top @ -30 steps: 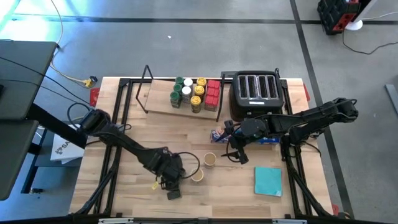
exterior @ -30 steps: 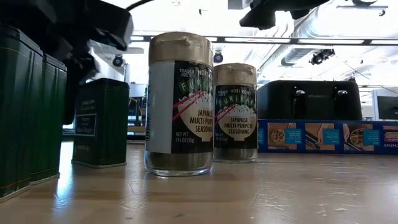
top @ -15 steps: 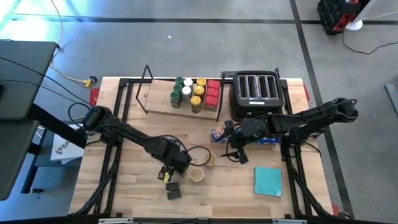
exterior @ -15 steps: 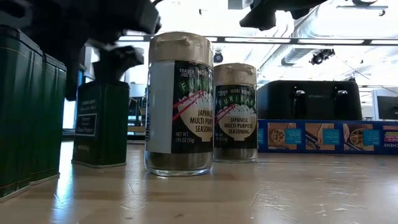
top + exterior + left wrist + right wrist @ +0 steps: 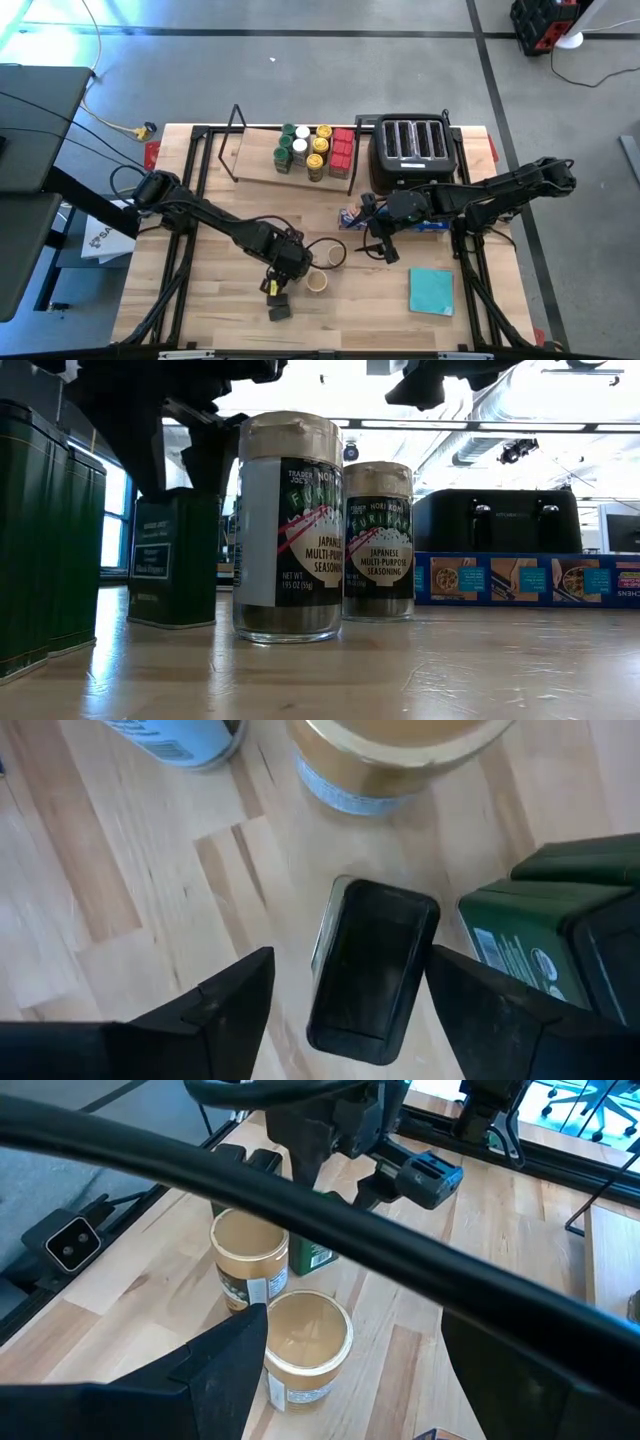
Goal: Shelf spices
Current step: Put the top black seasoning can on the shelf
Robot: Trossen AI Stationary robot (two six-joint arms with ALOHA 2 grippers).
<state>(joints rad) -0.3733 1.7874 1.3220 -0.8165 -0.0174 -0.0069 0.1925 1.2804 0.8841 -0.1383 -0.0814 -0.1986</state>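
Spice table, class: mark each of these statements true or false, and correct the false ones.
1. The left pincer stands open around a dark tin. True.
2. The toaster sits on the shelf. False: it stands on the table beside the shelf.
3. Two tan-lidded jars stand close together on the table. True.
4. The right pincer holds a jar. False: it is open and holds nothing.
5. The teal pad lies on the shelf. False: it lies on the table near the front edge.
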